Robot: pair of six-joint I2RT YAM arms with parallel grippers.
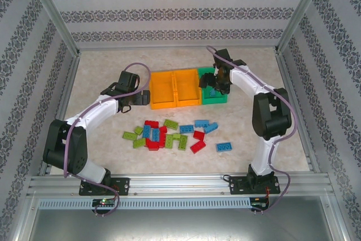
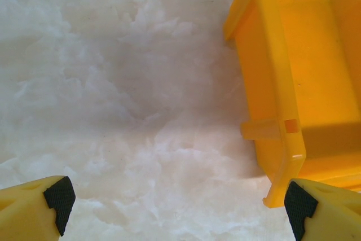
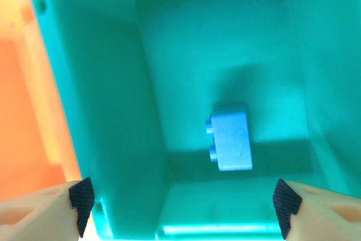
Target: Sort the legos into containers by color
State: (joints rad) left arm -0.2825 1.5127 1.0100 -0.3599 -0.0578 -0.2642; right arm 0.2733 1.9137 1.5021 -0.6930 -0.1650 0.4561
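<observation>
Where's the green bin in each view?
Top external: green bin at the right end of the bin row, under the right arm.
Right wrist: green bin seen from above, a blue brick inside it.
Left wrist: camera looks at the left orange bin, at the row's other end.
Shared landmark: the middle orange bin, directly left of the green one, at the right wrist view's left edge.

Orange bin [image 2: 316, 83] — glossy smooth plastic; blue brick [image 3: 231, 139] same; tabletop [image 2: 113, 83] matt, mottled.
</observation>
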